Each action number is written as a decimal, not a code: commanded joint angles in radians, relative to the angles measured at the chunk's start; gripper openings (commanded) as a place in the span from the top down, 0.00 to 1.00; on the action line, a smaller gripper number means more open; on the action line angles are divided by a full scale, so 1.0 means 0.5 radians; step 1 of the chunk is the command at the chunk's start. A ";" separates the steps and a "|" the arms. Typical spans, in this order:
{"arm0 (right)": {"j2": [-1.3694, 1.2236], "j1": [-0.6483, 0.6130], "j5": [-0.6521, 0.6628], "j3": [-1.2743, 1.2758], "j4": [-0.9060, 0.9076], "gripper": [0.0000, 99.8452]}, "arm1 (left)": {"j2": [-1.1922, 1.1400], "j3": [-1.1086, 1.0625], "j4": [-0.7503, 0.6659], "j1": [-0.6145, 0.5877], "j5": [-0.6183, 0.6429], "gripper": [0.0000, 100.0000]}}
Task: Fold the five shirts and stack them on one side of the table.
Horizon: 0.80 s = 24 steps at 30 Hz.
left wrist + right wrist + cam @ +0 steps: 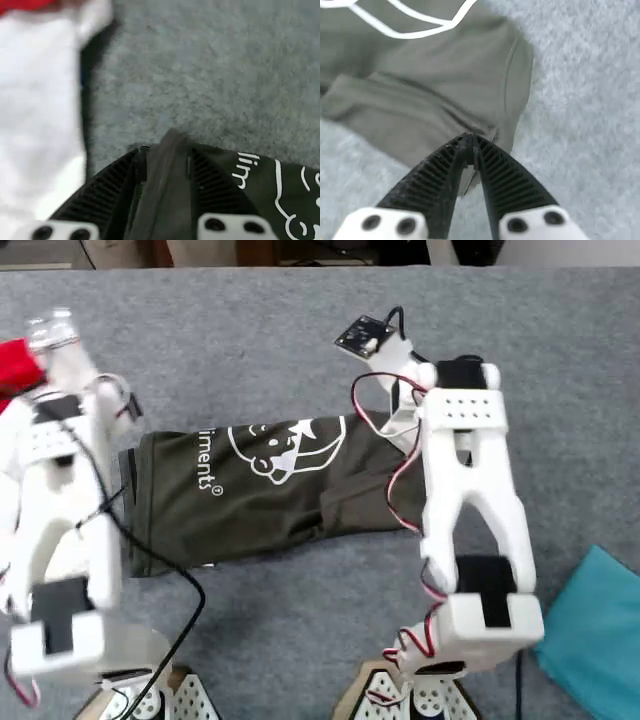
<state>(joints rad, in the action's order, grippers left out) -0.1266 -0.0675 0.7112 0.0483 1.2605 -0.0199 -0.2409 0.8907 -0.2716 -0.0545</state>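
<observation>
An olive shirt (260, 490) with a white print lies across the middle of the table, folded into a long strip. My left gripper (167, 145) is part open around a raised fold of the olive shirt (270, 185) at its left end. My right gripper (470, 142) is shut on the edge of the olive shirt (435, 85) at its right end, with the cloth pinched at the fingertips. In the high view the right arm (465, 470) stands over that end.
A red shirt (15, 365) and a white shirt (40, 110) lie at the table's far left edge. A teal shirt (600, 630) sits at the near right corner. Grey felt table surface (250, 350) is bare behind the olive shirt.
</observation>
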 commanded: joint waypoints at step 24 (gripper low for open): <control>-0.468 0.008 -0.433 0.137 -0.918 0.99 | -0.987 0.997 0.187 0.089 -0.132 0.93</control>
<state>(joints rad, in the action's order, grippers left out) -0.3445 -0.0690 0.5086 0.1266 0.8186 -0.5186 0.2010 0.9597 -0.2562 -0.1143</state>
